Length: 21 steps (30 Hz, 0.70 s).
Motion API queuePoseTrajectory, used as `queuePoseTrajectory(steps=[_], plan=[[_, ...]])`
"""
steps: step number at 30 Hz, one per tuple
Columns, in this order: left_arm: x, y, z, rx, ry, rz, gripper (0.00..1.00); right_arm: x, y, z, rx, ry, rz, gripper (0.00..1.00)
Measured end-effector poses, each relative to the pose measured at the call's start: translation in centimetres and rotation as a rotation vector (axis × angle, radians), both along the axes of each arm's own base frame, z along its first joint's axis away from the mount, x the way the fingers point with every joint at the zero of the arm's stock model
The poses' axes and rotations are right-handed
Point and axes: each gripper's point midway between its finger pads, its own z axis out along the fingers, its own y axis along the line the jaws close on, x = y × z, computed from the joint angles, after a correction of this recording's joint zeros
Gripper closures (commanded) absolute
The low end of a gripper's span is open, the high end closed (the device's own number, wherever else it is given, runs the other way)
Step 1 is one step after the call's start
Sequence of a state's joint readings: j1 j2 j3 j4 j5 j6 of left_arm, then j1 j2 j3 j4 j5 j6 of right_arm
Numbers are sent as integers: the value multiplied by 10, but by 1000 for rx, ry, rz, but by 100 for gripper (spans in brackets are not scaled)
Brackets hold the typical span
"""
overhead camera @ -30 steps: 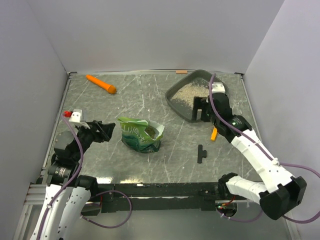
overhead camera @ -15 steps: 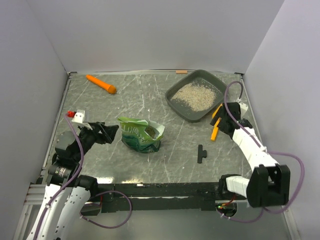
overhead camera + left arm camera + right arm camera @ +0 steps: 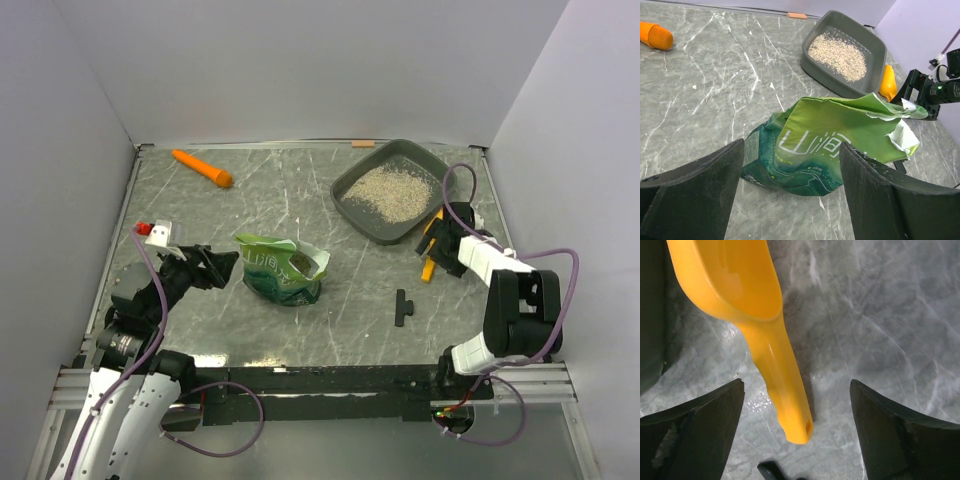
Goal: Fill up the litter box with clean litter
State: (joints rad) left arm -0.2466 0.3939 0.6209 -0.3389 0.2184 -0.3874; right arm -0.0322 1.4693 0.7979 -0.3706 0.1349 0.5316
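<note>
The dark grey litter box (image 3: 350,200) sits at the back right with a pile of pale clean litter (image 3: 392,190) inside; both also show in the left wrist view (image 3: 840,86) (image 3: 837,50). A green bag (image 3: 283,268) lies open mid-table. My left gripper (image 3: 212,264) is open, just left of the bag, its jaws framing the bag (image 3: 835,145). My right gripper (image 3: 441,245) is open, low beside the box's right corner. Its jaws straddle the handle of an orange scoop (image 3: 775,355) without touching it.
An orange cone-shaped object (image 3: 203,167) lies at the back left. A small black T-shaped piece (image 3: 401,308) lies in front of the scoop (image 3: 429,262). A small tan piece (image 3: 363,144) sits at the back wall. White walls enclose the table on three sides.
My right arm has drawn back from over the litter box and dropped down to the scoop beside it. The litter box now shows fully. My left arm has barely moved.
</note>
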Motion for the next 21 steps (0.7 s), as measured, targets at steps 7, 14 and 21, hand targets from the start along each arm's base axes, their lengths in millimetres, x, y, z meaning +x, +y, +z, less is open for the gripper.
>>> queuePoseTrajectory(steps=[7, 14, 21], plan=[[0, 1, -1, 1, 3, 6, 19, 12, 1, -3, 19, 6, 8, 54], [0, 1, -1, 1, 4, 6, 19, 22, 0, -3, 21, 26, 11, 87], [0, 1, -1, 1, 3, 7, 18, 20, -4, -3, -5, 54, 13, 100]])
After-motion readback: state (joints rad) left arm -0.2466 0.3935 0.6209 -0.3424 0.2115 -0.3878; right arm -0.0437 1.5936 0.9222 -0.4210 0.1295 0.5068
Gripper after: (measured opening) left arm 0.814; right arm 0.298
